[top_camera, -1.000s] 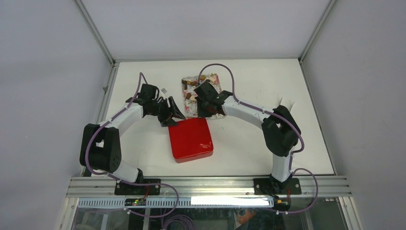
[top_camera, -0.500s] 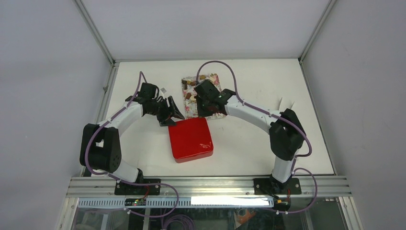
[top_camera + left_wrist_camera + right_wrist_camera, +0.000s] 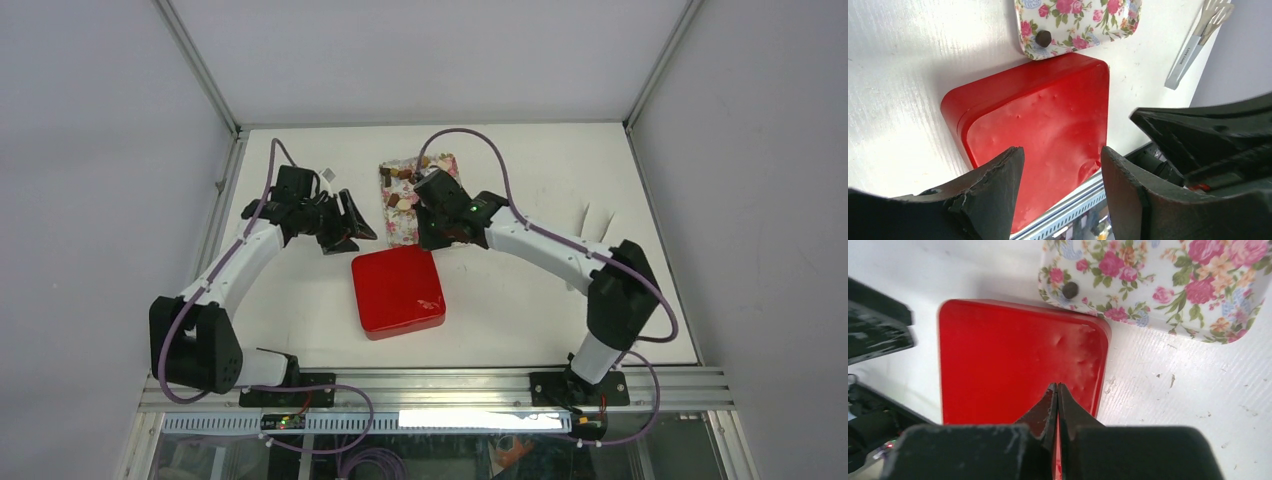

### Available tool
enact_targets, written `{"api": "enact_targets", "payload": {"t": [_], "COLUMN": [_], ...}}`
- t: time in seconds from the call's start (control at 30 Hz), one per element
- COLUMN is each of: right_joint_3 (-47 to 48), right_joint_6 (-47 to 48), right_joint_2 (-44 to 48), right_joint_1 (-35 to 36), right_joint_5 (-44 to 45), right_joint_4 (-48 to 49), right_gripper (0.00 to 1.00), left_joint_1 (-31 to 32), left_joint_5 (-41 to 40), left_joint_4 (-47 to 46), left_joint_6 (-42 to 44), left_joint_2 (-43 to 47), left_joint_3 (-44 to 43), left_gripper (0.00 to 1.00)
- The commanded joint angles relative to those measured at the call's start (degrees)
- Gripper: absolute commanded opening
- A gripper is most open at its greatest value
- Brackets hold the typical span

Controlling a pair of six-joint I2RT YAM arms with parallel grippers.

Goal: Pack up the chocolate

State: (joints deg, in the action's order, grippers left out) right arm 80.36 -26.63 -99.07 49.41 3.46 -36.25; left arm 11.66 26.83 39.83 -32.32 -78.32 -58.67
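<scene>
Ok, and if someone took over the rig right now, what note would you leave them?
Left gripper: open, empty, beside the far left corner of the red box.
Right gripper: shut, empty, above where the flowered tray meets the box.
Chocolates: on the tray, just beyond the box; one piece sits at the tray's near corner.
Done: nothing packed that shows; the box looks closed.
Left: open the box, move the chocolates in, probably close it.

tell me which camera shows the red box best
Top external: the whole red box shows, nothing across it. Left wrist hides part of it behind the left tool; right wrist has the shut right tool over it.
</scene>
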Motion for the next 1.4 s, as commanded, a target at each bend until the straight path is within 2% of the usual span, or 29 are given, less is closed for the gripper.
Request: {"api": "enact_targets", "payload": {"t": [0.0, 0.2, 0.3, 0.43, 0.5, 0.57, 0.67, 0.7, 0.77, 0.87, 1.03, 1.13, 1.37], "right_joint_3": [-2.8, -10.5, -8.5, -1.1, 1.8, 3.3, 3.1, 2.5, 0.0, -4.5, -9.1, -11.6, -12.5], "right_joint_6": [-0.3, -2.9, -1.9, 2.3, 4.3, 5.7, 7.3, 7.4, 8.1, 10.2, 5.6, 3.9, 1.3], "right_joint_2": [5.7, -0.3, 1.6, 9.2, 13.8, 19.1, 25.6, 27.7, 31.9, 37.4, 42.6, 44.9, 45.7], "right_joint_1": [0.3, 0.3, 0.3, 0.3, 0.3, 0.2, -0.2, -0.4, -1.0, -3.2, -10.5, -13.2, -14.0], "right_joint_5": [1.4, -5.6, -5.0, 2.3, 6.9, 12.0, 20.0, 23.2, 29.3, 34.5, 38.0, 36.9, 38.8], "right_joint_4": [2.3, 6.0, 3.3, -2.5, -3.8, -3.8, -2.7, -2.4, -1.1, -0.3, -5.3, -6.0, -7.4], "right_gripper": [0.00, 0.00, 0.00, 0.01, 0.11, 0.28, 0.49, 0.54, 0.65, 0.77, 0.85, 0.86, 0.88], "left_joint_1": [0.3, 0.4, 0.3, 0.2, 0.1, 0.1, 0.1, 0.1, 0.1, 0.1, 0.1, 0.1, 0.1], "left_joint_5": [-2.0, -1.9, -1.7, -6.4, -9.3, -11.9, -18.9, -21.4, -27.3, -33.5, -40.9, -40.8, -39.8], "left_joint_4": [0.4, -3.6, -1.4, 6.6, 9.6, 11.1, 11.9, 12.3, 13.2, 13.1, 12.3, 12.2, 11.1], "left_joint_6": [0.9, 1.9, 3.2, 6.8, 8.4, 9.9, 10.3, 10.6, 10.2, 10.8, 10.2, 8.3, 7.5], "left_joint_2": [1.4, -7.4, -9.5, -5.2, -1.3, 3.5, 8.8, 10.3, 13.0, 17.7, 21.8, 22.3, 21.0], "left_joint_3": [1.9, 4.9, 2.7, -5.2, -11.0, -15.4, -20.1, -21.4, -23.4, -23.3, -18.5, -16.0, -15.6], "left_gripper": [0.59, 0.59, 0.59, 0.62, 0.64, 0.69, 0.77, 0.79, 0.97, 0.99, 0.99, 0.99, 0.99]}}
